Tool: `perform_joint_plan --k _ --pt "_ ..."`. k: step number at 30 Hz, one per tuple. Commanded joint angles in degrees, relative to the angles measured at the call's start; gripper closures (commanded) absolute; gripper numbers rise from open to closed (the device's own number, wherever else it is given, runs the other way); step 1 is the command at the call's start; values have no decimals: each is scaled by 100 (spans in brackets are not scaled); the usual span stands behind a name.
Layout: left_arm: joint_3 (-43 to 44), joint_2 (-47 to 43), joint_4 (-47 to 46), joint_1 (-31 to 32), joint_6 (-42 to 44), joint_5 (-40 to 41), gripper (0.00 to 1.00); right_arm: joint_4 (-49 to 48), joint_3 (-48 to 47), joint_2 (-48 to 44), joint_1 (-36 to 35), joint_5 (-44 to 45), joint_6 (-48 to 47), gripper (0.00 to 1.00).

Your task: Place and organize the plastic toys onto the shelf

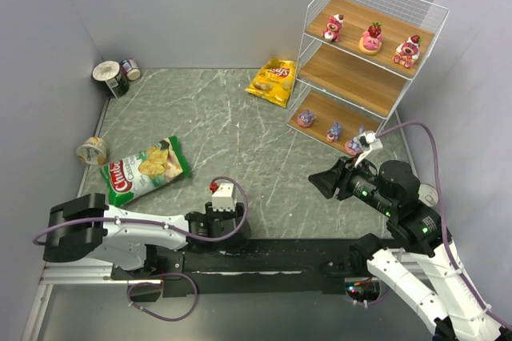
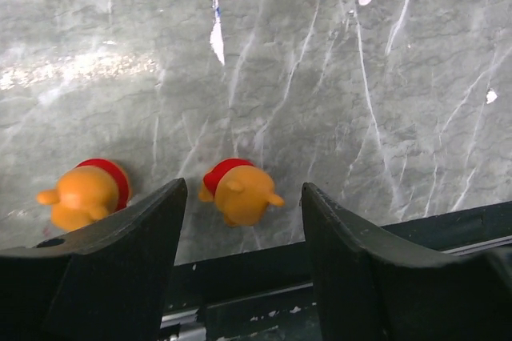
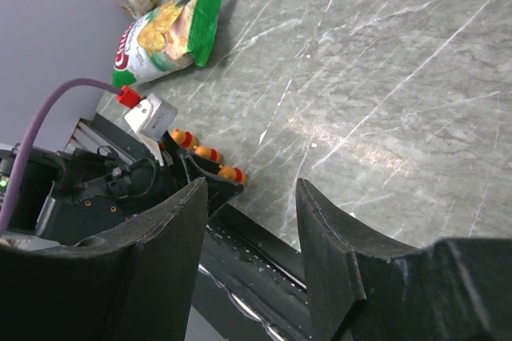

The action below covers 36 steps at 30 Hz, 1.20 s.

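Orange toy [image 2: 240, 191]: we see it at the surface's [image 2: 336, 77] near edge, framed by the open left tool [image 2: 242, 197].
Right tool [image 3: 250, 189]: we find it open, empty.

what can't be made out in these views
1. Orange toys: top view, hidden under the left hand; the left wrist view shows only two, the third is out of frame.
2. Purple toys on the bottom board of the shelf: top view, too small for detail, and the right arm's white connector overlaps the rightmost.
3. Tin cans: top view, labels too small to read.
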<state>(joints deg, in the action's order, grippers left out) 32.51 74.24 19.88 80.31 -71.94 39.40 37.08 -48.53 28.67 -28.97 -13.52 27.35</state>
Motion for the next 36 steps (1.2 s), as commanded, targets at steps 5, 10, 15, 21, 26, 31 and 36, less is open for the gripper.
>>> perform_joint_plan --k 5,10,15,21,26,31,36 --pt "-245 363 -871 142 137 314 36 27 -148 -72 -21 183 -63 45" --pt "-281 565 -854 344 -65 481 36 19 -104 -116 -29 200 -37 45" --pt "-245 697 -775 450 -197 587 41 19 -77 -133 -21 218 -28 45" --pt "-307 628 -713 468 -382 666 51 54 -77 -160 -12 253 -20 45" --pt "-360 469 -757 468 -373 745 61 71 -77 -186 -21 288 -28 45" --pt "-149 390 -635 468 -286 920 84 133 -121 -221 -21 341 -37 45" --pt "333 285 -792 144 529 938 97 256 -270 -291 -21 438 -37 45"
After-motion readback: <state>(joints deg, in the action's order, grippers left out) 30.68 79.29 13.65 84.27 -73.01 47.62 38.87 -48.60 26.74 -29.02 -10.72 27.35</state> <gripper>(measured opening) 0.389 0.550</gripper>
